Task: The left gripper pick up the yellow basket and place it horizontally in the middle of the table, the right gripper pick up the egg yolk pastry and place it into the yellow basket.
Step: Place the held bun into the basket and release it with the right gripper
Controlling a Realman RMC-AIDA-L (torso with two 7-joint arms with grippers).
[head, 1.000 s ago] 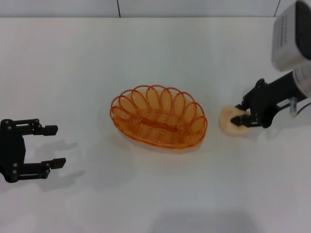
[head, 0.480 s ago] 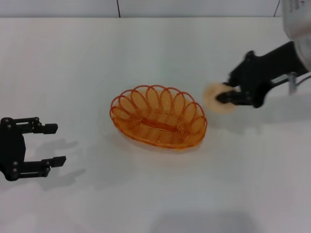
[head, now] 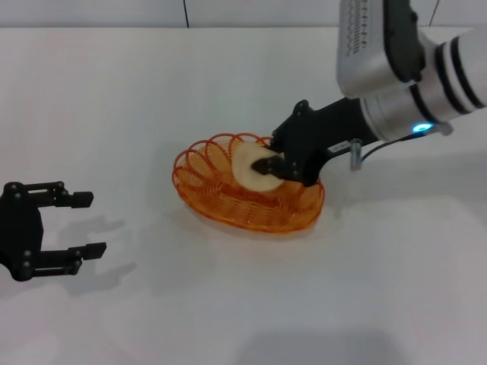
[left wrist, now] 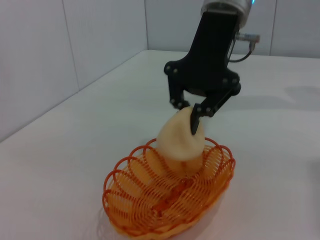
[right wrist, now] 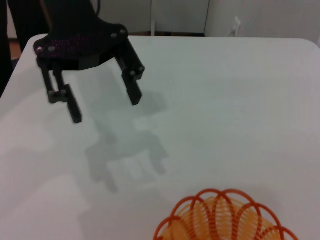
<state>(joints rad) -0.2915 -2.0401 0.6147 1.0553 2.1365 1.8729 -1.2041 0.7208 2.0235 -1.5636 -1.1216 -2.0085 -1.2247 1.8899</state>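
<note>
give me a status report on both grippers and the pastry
Right gripper shut on egg yolk pastry, over yellow basket, not released. Left gripper open, idle at table's left. Nothing in the way.

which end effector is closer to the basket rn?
Right. The right end effector is over the yellow basket, holding the egg yolk pastry. The left end effector sits open, off to the basket's left.

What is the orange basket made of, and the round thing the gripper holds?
The yellow basket looks like glossy see-through plastic, moulded as thin wire-like loops; coated wire is possible. The egg yolk pastry, held by the right gripper, looks like soft matte baked dough, pale and smooth.
</note>
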